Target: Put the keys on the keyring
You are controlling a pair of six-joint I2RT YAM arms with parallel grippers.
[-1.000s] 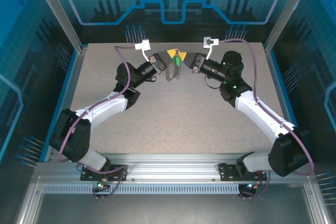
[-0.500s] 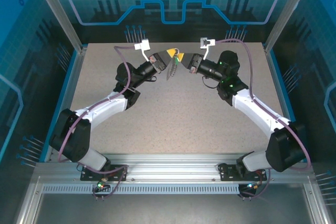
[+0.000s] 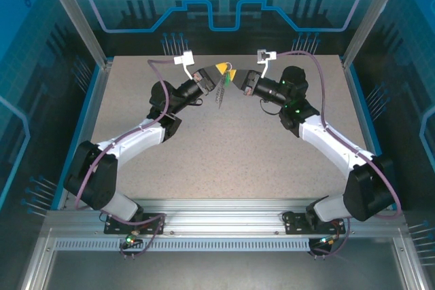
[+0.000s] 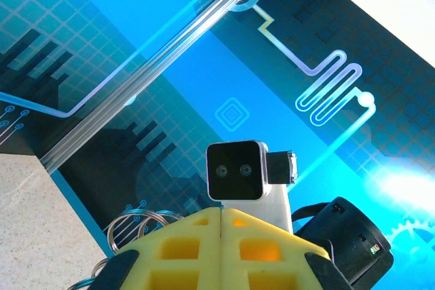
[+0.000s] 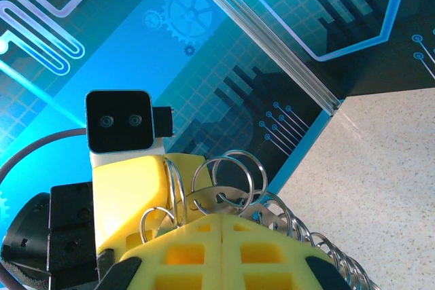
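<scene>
Under both arms, the speckled surface (image 3: 224,161) is stretching away from the bases, and the arms are angling inward toward each other. Over the far half of the surface, the left claw (image 3: 221,68) and the right claw (image 3: 233,75) are hovering tip to tip, nearly touching. In each wrist view the claw's own yellow fingers are sitting pressed flush together, with no gap between them.

The key (image 3: 225,83) is hanging just below the spot where the two tips are facing each other. From above only its green head is reading clearly. The keyring (image 3: 220,97) is dangling beneath it as a thin dark strand, just on the near side of the left claw.

In the right wrist view, the keyring (image 5: 228,174) is showing as silvery wire loops. They are rising just beyond the right claw's fingertips and leaning against the left claw's yellow finger (image 5: 129,191), and a tight coil is trailing off to the right. In the left wrist view, a few loops (image 4: 136,225) are poking out beside the left claw's fingers. That claw seems to be pinching the ring, though the contact itself is hidden. What the right claw is closing on, I cannot tell.

Just past each claw, the other arm's wrist camera (image 4: 234,171) is facing back at it. Beyond both claws, the blue patterned wall (image 3: 217,5) is standing at the far edge.
</scene>
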